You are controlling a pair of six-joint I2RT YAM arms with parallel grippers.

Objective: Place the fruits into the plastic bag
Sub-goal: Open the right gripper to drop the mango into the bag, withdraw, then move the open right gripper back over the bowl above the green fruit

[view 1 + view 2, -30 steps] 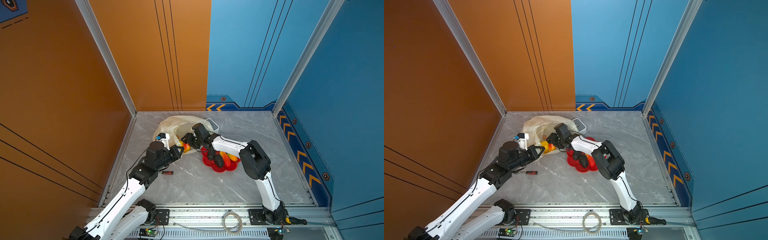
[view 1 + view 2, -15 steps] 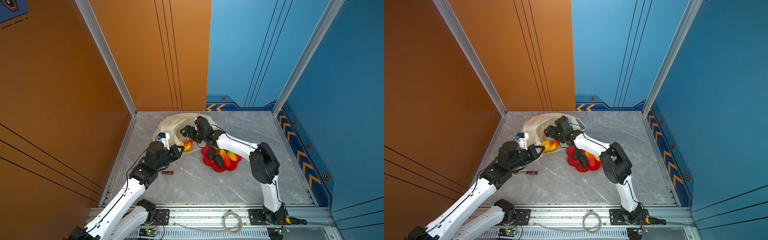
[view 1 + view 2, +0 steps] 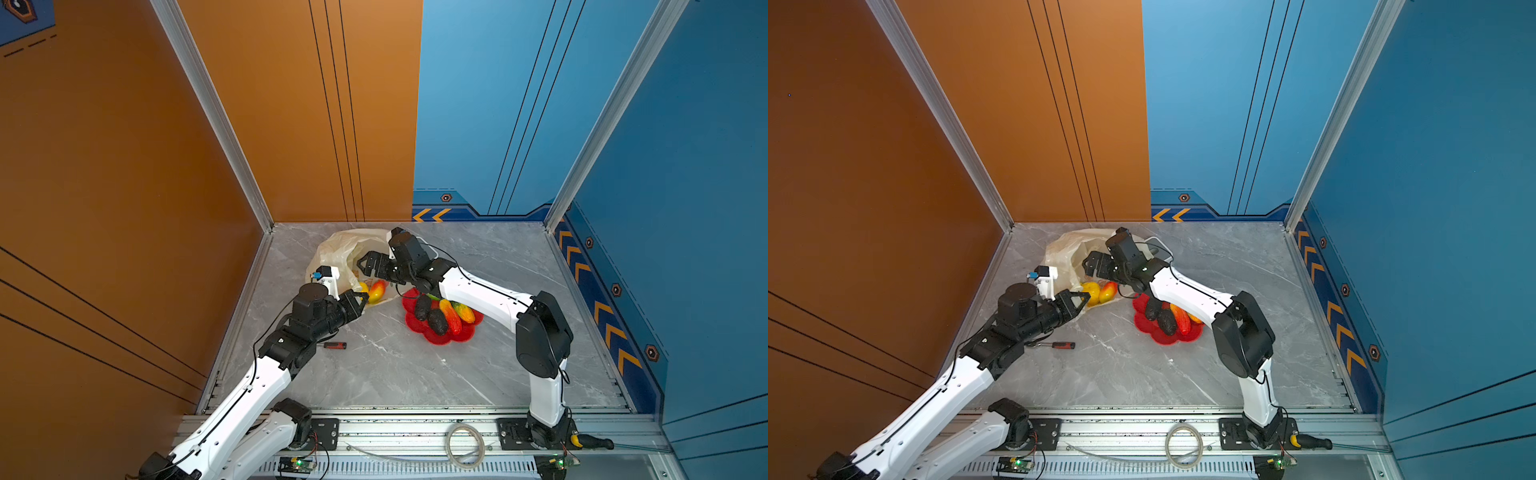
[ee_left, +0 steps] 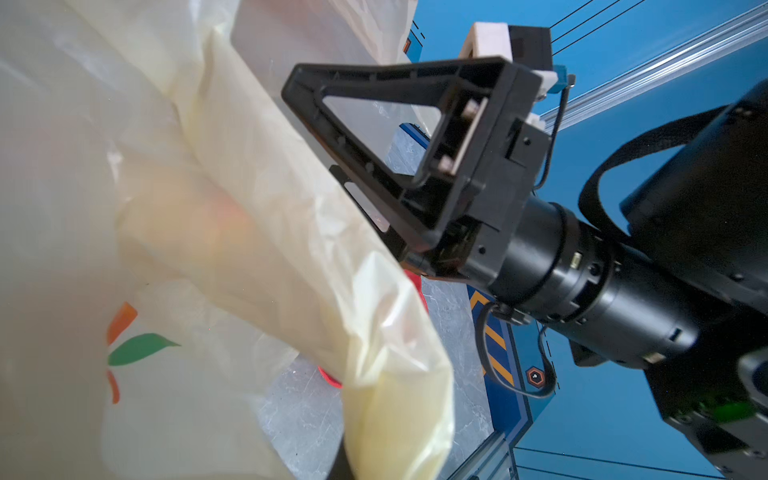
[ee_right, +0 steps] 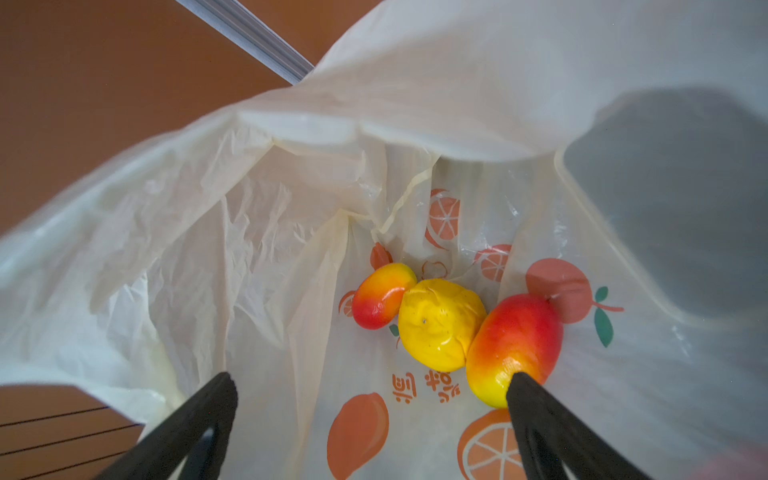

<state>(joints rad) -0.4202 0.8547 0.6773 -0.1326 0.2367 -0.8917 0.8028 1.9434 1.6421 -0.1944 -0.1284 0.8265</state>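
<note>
The cream plastic bag point(image 3: 338, 249) point(image 3: 1065, 249) lies at the back left with its mouth held up. My left gripper point(image 3: 364, 296) point(image 3: 1087, 296) is shut on the bag's near edge; in the left wrist view the bag point(image 4: 208, 208) hides its jaws. My right gripper point(image 3: 363, 263) point(image 5: 370, 380) hangs open and empty over the mouth. Inside lie a yellow fruit point(image 5: 440, 324) and two red-orange fruits point(image 5: 515, 345) point(image 5: 382, 295). Two dark fruits point(image 3: 423, 307) point(image 3: 438, 322), a red-orange one point(image 3: 451, 316) and a yellow-green one point(image 3: 464, 311) rest on the red dish point(image 3: 428, 337).
A red-handled screwdriver point(image 3: 334, 345) lies on the floor beside my left forearm. A white-grey box point(image 3: 1156, 245) shows partly behind my right wrist. Orange and blue walls close three sides. A coiled cable point(image 3: 463, 446) sits on the front rail.
My right gripper has lifted and moved back over the bag's mouth while its jaws spread wider. A red-orange fruit lies loose in the bag. The left arm has stayed put.
</note>
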